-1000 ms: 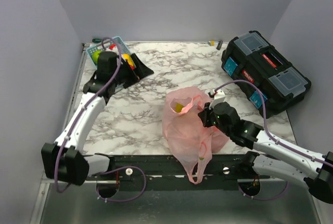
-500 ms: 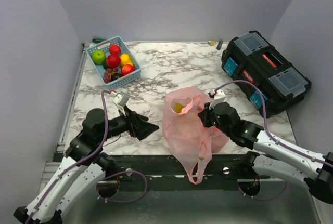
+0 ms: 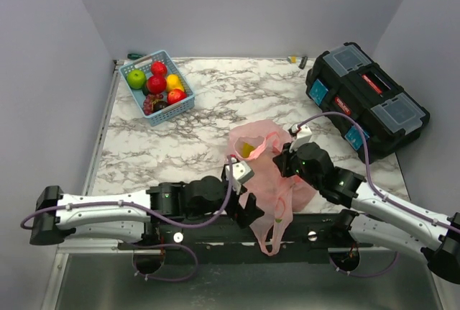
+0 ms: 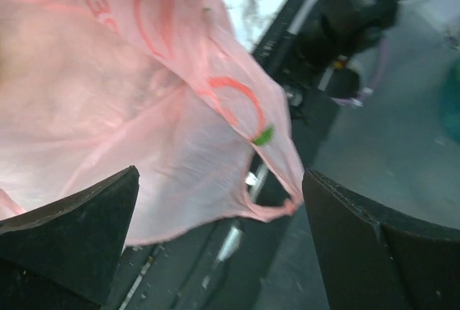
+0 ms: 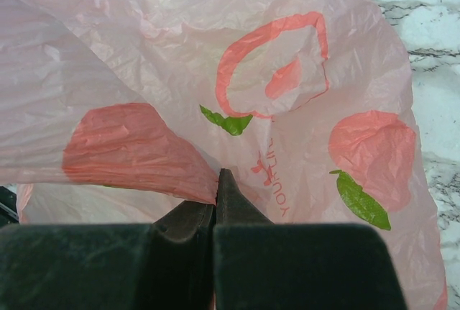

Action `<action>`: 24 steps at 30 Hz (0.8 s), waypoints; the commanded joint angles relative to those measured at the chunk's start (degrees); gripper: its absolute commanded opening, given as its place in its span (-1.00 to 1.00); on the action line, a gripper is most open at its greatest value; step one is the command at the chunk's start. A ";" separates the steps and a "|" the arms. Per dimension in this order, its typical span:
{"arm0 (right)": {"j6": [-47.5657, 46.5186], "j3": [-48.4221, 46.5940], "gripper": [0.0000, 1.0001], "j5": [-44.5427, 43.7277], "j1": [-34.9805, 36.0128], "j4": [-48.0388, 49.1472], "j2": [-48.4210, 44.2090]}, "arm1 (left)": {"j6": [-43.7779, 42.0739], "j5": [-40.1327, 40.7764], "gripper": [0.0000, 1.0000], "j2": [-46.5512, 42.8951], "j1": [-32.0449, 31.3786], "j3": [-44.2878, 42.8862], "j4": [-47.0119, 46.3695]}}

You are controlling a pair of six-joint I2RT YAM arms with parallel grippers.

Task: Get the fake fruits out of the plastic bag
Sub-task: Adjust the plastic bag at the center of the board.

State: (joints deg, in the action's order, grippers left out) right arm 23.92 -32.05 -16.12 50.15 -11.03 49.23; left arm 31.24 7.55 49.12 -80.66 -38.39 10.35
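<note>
The pink plastic bag [image 3: 262, 177] lies crumpled at the table's near edge, one loop handle hanging over the front rail. A yellow fake fruit [image 3: 248, 149] shows through its open mouth. My right gripper [image 3: 282, 160] is shut on a fold of the bag's right side; in the right wrist view the closed tips [image 5: 218, 180] pinch the pink film [image 5: 273, 87]. My left gripper [image 3: 250, 208] is well above the table at the bag's left front, wide open and empty. Its wrist view shows the bag [image 4: 136, 108] ahead of the open gripper [image 4: 223, 252], with the bag's handle [image 4: 280, 208] between its fingers.
A light blue basket [image 3: 177, 111] at the far left holds several fruits, among them a green apple [image 3: 136, 78] and a red one [image 3: 156, 84]. A black toolbox [image 3: 366, 98] sits at the right. The left arm [image 3: 108, 208] stretches along the front rail.
The left arm has swung from over the basket down to the near edge and across to the bag, its gripper still open. The right gripper has kept its hold on the bag.
</note>
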 commanded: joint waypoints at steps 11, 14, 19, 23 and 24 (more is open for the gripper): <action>-0.70 1.31 -0.99 1.97 -0.23 1.84 -1.55 | -5.10 17.19 0.70 21.95 3.61 -3.54 -11.09; -0.73 1.24 -0.99 2.08 -0.22 1.89 -1.18 | -5.29 14.34 0.65 23.00 7.59 -3.71 -11.28; -0.79 1.38 -0.99 2.35 -0.22 2.01 -1.67 | -3.87 11.37 0.48 25.90 13.69 -3.69 -12.62; -1.05 1.72 -0.99 3.88 -0.18 2.78 -1.52 | -5.32 13.74 0.61 29.17 13.85 -5.86 -12.28; -1.16 1.78 -0.99 4.56 -0.20 3.09 -1.07 | -5.12 14.89 0.61 29.87 13.86 -6.66 -11.49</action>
State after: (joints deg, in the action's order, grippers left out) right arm 23.90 -31.46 -14.13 50.13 -10.04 48.27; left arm 26.39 21.54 76.12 -66.74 -41.52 -0.80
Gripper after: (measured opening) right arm 0.009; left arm 0.801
